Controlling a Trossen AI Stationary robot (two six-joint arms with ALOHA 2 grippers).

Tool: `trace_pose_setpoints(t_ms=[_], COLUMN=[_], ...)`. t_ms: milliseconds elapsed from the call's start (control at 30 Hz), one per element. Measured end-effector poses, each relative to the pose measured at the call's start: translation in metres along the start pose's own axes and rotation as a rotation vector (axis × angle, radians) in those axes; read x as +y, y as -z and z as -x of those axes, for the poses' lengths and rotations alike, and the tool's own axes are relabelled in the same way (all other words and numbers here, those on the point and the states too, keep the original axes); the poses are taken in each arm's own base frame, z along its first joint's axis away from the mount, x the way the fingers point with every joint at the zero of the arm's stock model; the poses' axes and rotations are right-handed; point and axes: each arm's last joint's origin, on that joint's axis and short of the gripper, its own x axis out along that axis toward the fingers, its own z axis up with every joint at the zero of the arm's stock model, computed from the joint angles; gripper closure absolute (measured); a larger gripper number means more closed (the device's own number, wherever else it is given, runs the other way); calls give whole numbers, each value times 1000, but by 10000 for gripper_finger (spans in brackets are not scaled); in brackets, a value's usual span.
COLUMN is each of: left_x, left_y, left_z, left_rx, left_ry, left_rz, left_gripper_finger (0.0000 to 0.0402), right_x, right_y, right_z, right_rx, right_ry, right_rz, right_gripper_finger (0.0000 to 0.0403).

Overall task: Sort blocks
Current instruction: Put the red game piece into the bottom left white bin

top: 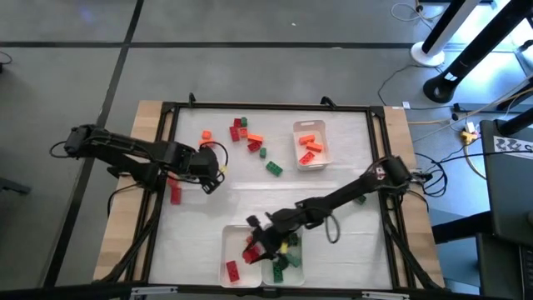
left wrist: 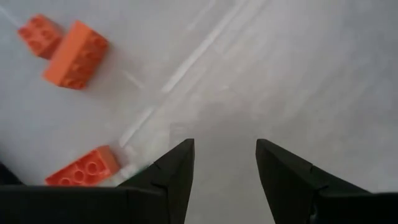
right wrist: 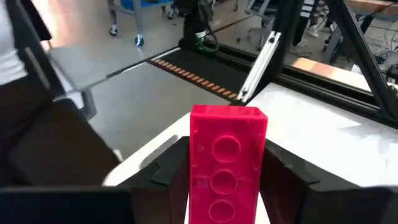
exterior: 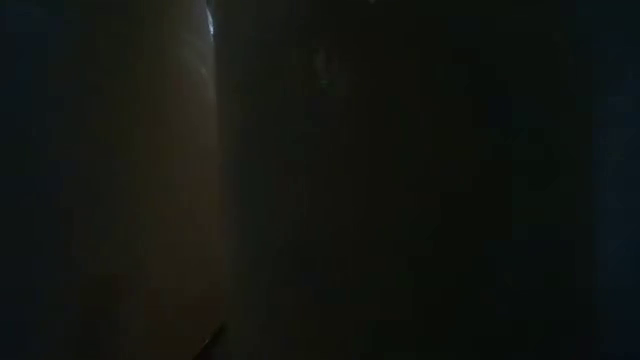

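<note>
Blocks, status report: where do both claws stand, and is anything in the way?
Right claw shut on red block, over near trays. Left claw open, empty, above bare mat by orange blocks. Nothing blocking.

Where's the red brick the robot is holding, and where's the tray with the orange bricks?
red brick (right wrist: 227, 158), right wrist view, its studded face.
tray with orange bricks (top: 296, 127), high view, its far left rim corner.

2 dark, cable-strung jointed arms (top: 125, 150)

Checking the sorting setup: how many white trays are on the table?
3: one tray at the far right holding orange blocks, and two side by side at the near edge, one with red, one with green. None seems hidden.
</note>
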Motion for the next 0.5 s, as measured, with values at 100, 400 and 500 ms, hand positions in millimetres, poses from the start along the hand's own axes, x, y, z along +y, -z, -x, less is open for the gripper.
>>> trace_pose_setpoints(t_ms=[100, 400, 500], left_x=[5, 21, 26], left_y=[-5, -18, -22], left_z=[-2, -8, -9], left_rx=[-11, -15, -14], left_ry=[-28, -73, -85], left_rz=[55, 136, 134], left_gripper_finger=[240, 240, 240], right_x=[-10, -20, -19], right_y=[6, 15, 15], right_z=[-9, -15, -15], right_rx=[21, 63, 59], right_ry=[14, 104, 108], right_rz=[-10, -21, -20], right_gripper_finger=[246, 245, 244])
